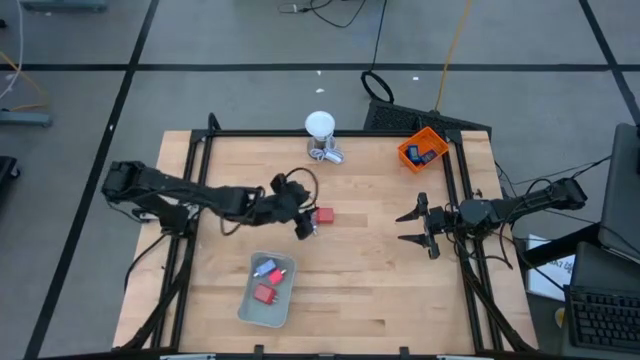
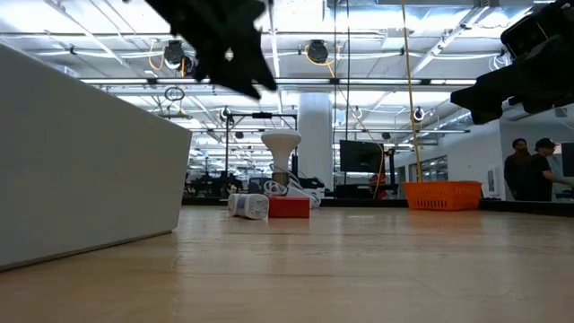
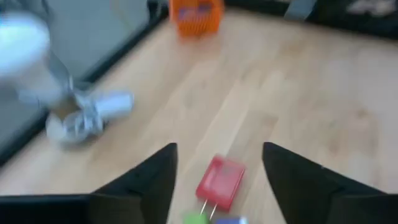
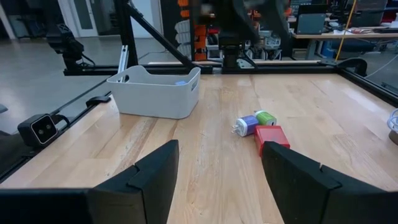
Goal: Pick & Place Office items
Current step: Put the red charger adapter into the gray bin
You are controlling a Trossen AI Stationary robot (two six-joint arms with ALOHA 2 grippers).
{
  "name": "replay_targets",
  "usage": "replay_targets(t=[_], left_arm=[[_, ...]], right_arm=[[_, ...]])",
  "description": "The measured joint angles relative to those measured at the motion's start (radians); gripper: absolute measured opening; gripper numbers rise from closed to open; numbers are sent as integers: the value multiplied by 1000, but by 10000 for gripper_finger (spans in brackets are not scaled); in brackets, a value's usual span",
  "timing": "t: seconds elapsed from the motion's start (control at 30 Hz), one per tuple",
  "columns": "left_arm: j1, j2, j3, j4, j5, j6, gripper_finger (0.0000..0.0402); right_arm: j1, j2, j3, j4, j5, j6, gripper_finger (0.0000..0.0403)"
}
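Your left arm (image 1: 190,195) enters the high view from the left edge of the frame and stretches rightward to the middle, its joints nearly in a line. Its gripper (image 1: 303,222) sits just left of centre, pointing right and slightly down in the frame. In the left wrist view the two dark fingers (image 3: 149,183) stand well apart, with clear space between them. Your right arm (image 1: 530,200) comes in from the right edge, bent, and waits at centre right. Its gripper (image 1: 412,227) points left, the fingers (image 4: 152,171) spread wide and holding nothing.
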Motion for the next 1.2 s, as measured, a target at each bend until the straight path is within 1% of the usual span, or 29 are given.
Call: replay_targets(t=[0.13, 0.23, 0.3, 0.47, 0.6, 0.7, 0.73, 0.87, 1.07, 1.2], left_arm=[[62, 54, -16, -20, 113, -48, 283], [88, 110, -18, -17, 181, -51, 301], [99, 145, -18, -17, 197, -52, 307], [112, 241, -19, 42, 198, -42, 310], [111, 308, -19, 120, 197, 43, 310], [115, 355, -19, 169, 201, 57, 310], [119, 368, -19, 187, 208, 57, 311], [137, 407, -19, 225, 295, 60, 311], [152, 443, -19, 247, 336, 117, 310], [160, 445, -20, 249, 381, 144, 310]], right_arm=[[0, 0, 0, 0, 0, 0, 220], [0, 0, 0, 0, 0, 0, 220], [0, 0, 0, 0, 0, 0, 220], [0, 0, 0, 0, 0, 0, 220], [0, 0, 0, 0, 0, 0, 220], [0, 0, 0, 0, 0, 0, 220], [0, 0, 0, 0, 0, 0, 220], [0, 0, 0, 0, 0, 0, 220], [0, 0, 0, 0, 0, 0, 220], [0, 0, 0, 0, 0, 0, 220]])
